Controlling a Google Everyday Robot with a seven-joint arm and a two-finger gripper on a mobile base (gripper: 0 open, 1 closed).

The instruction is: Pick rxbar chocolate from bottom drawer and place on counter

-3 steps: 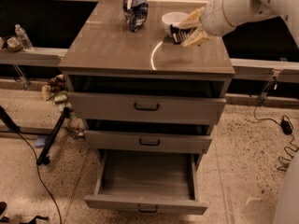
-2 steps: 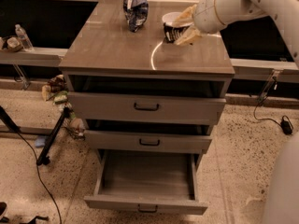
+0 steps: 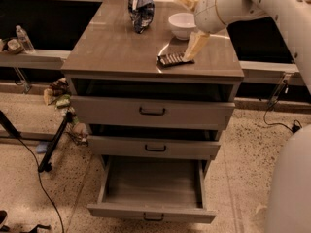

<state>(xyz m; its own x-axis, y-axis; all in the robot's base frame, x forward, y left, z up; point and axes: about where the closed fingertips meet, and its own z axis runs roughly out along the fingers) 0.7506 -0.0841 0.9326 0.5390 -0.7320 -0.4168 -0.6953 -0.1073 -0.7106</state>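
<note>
Bottom drawer (image 3: 151, 211) stands open; the bar (image 3: 171, 59) lies flat on the tabletop (image 3: 112, 52) toward its right front corner, the end effector (image 3: 193, 33) spread open, one finger touching the bar's right end. Best lift straight up, dragging nothing

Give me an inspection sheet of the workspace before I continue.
Surface: counter, glossy cabinet top.
Job's things: rxbar chocolate lies flat on the counter; bottom drawer pulled out, nothing seen inside.
Clutter: white bowl and dark bag at the counter's back.
Grippers: gripper above the counter's right side, open, lower finger at the bar's right end.
Cables: black cable on the floor left; another cable right.
Surroundings: bottle on the left ledge.
</note>
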